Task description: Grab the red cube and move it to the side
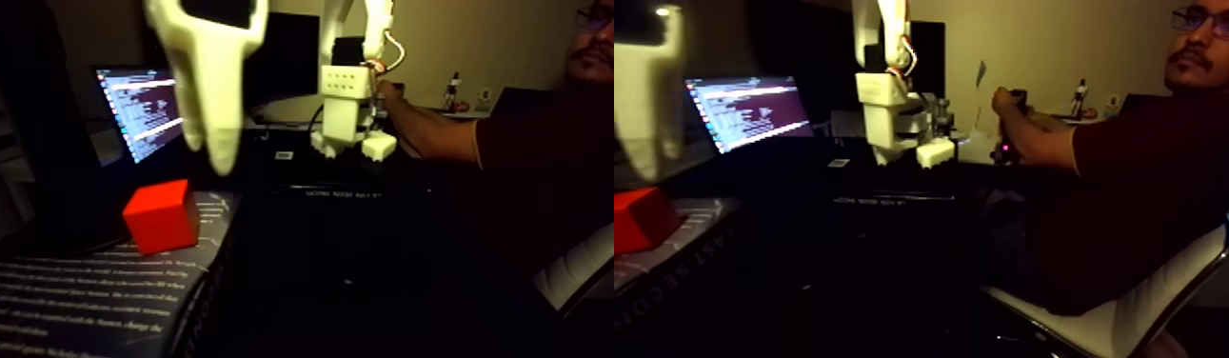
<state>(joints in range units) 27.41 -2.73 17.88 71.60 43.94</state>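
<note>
Fixed view, a side-by-side pair in a dim room: the red cube [161, 215] sits on a dark book [89, 295] printed with pale lines of text, near the book's far corner. In the left half the cube shows whole; in the right half it is cut by the picture's edge.

A white tool [210, 133] hangs close to the camera, above the cube and slightly to its right in the left half, clear of it with open space between. It shows as one pale tapering finger pointing down; whether its two fingers are apart or together cannot be told from here, and nothing is held in it.

Behind, a lit laptop screen [138, 109] glows. A second white arm [347, 109] stands further back, with a person's hands off to its right, apart from it.

The cube looks like a plain solid block with flat, smooth, matte faces and crisp edges. It is probably light and stiff, unlikely to crush or bend under a squeeze, and not fragile. Matte sides should give fair grip, though smooth plastic fingers could slip if they close on an edge or corner. The sensible hold would be across two opposite upright faces, squarely and about mid-height, with the fingers opened a little wider than the block first. The book's cover may be slick, so a glancing touch could push the cube aside.
</note>
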